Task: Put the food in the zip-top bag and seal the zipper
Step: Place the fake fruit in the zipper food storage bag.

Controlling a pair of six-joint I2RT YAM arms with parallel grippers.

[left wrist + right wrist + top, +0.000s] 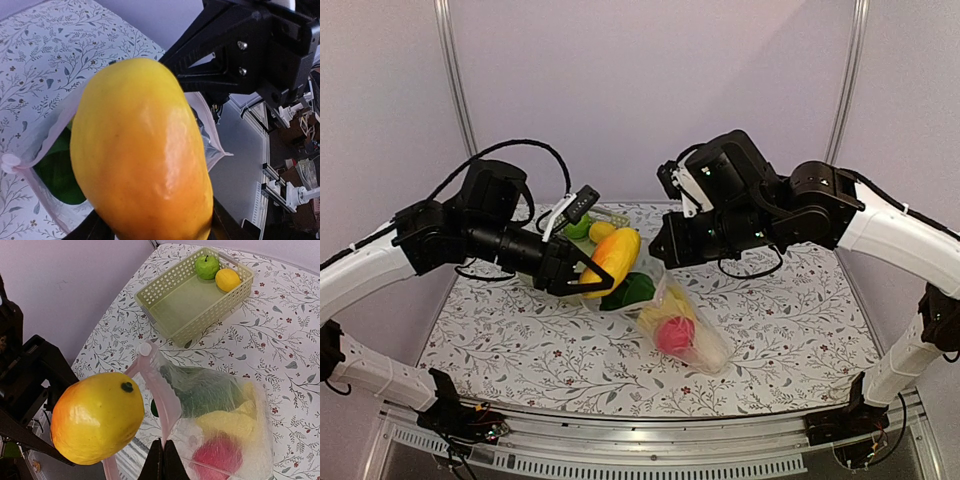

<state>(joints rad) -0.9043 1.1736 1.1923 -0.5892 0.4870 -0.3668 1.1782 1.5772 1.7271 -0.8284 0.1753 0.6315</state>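
While the right gripper (162, 452) pinches the part-filled zip-top bag (215, 415), the left gripper (590, 278) grasps the mango (142, 150); apple (207, 266) and lemon (227, 279) await bagging.

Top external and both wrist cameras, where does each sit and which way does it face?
Top external: above and behind the bases, facing down over the table; both arms, left hand, right hand show.
Left wrist: on the left arm, facing the yellow-orange fruit it grips; its fingers edge the bottom, right hand beyond.
Right wrist: on the right arm, facing down across the zip-top bag toward the basket; its shut fingertips show.
Shared: both wrist views show that fruit and the bag's mouth.
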